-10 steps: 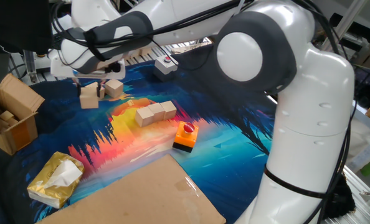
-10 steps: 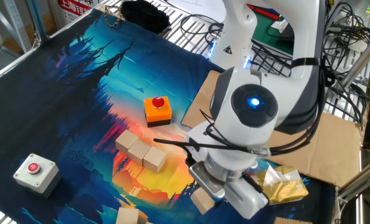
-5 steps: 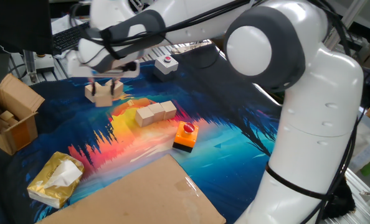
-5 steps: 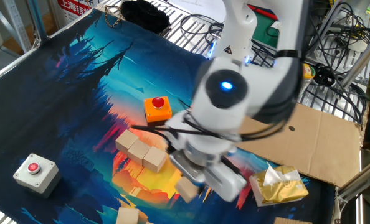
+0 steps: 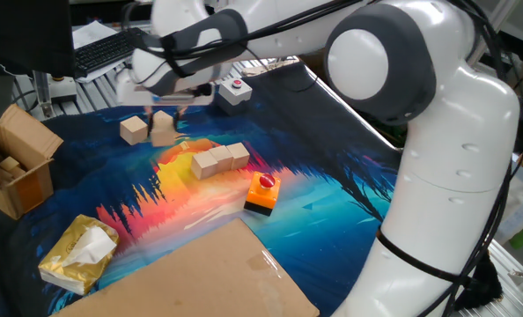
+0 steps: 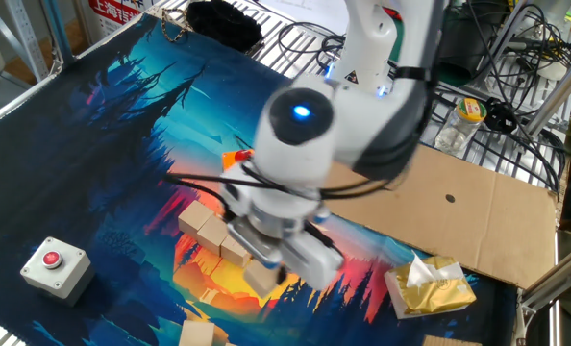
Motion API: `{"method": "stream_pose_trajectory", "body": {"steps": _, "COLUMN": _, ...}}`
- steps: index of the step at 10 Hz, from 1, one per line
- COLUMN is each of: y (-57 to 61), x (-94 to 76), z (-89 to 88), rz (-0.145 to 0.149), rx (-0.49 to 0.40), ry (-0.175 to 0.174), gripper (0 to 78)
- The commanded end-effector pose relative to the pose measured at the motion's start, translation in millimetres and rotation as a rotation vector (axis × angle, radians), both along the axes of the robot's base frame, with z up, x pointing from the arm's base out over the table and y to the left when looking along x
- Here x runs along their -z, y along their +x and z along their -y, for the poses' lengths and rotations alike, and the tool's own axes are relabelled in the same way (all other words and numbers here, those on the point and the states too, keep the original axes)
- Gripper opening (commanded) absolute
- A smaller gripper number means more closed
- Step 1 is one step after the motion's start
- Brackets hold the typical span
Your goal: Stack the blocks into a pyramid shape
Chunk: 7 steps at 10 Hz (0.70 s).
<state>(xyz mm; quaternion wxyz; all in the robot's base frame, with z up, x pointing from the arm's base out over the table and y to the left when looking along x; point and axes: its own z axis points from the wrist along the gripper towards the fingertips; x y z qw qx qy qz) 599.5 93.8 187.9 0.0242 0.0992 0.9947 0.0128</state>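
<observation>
Franka arm [image 5: 420,132] reaching over mat. Gripper [image 5: 162,119] clamped on one block [image 5: 163,129], carried clear of mat (prob. bound for 2nd tier). Base row of three blocks [image 5: 217,160] to its right, lower; loose block [image 5: 133,130] just left.

Pale tan plain wooden cubes [image 5: 216,160], orange-and-black block with red button [image 5: 262,193], grey box with red button [image 6: 51,264], surface [image 5: 332,176] printed dark blue, cyan, orange and pink, gold crinkled packet [image 5: 78,252], brown cardboard sheet [image 5: 204,277]
</observation>
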Motion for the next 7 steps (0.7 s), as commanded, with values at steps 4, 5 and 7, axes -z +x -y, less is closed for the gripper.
{"method": "stream_pose_trajectory", "body": {"steps": 4, "y": 5.4, "x": -1.8, "z": 43.4, "rz": -0.009, "rx": 0.111, "ry": 0.015, "gripper": 1.1}}
{"method": "stream_pose_trajectory", "body": {"steps": 5, "y": 5.4, "x": -1.8, "z": 43.4, "rz": -0.009, "rx": 0.147, "ry": 0.016, "gripper": 1.1}}
{"method": "stream_pose_trajectory", "body": {"steps": 7, "y": 5.4, "x": -1.8, "z": 43.4, "rz": 0.0, "rx": 0.167, "ry": -0.003, "gripper": 1.1}}
